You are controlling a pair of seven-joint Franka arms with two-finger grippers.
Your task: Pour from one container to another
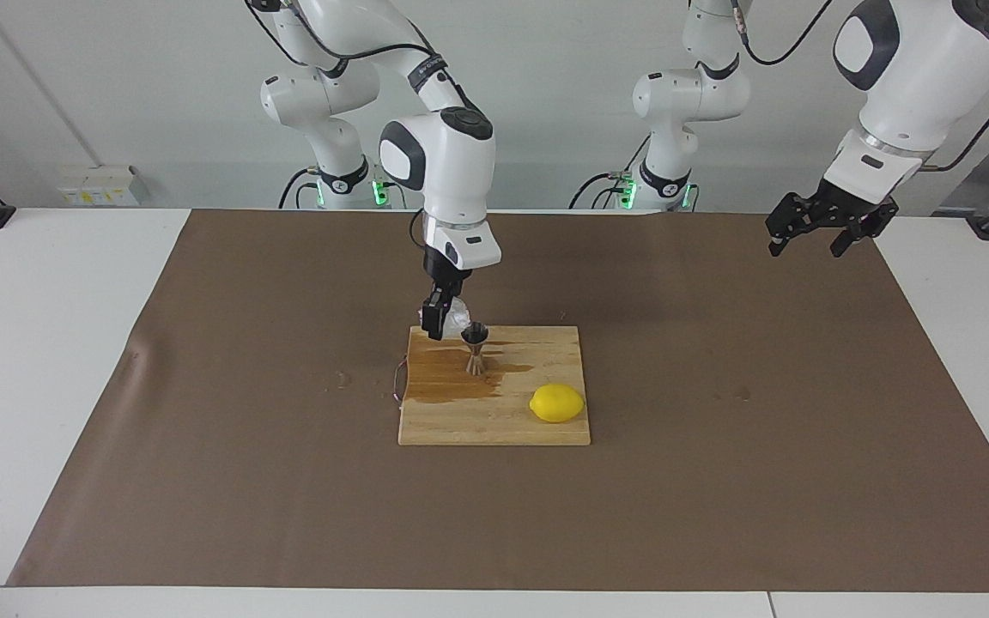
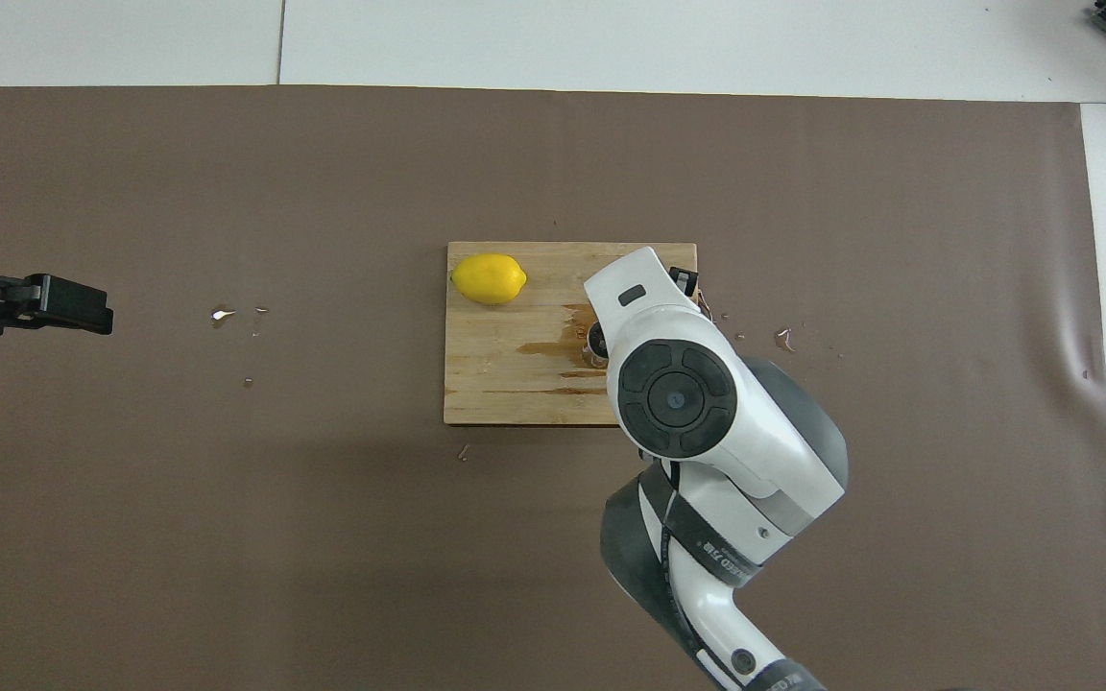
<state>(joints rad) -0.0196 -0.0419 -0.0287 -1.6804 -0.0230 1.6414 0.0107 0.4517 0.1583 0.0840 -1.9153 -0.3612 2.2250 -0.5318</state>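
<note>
Two grippers: your right gripper point(image 1: 440, 324) clamps the tilted cup point(image 1: 458, 318) over the jigger point(image 1: 475, 348), mid-pour, so tip gently; left gripper point(image 1: 821, 230) waits open

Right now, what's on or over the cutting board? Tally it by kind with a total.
Plastic cups: 1, plastic cup held tilted over the jigger by the right tool
Steel jiggers: 1, jigger upright on the board
Lemons: 1, lemon
Total: 3 on or over the cutting board
</note>
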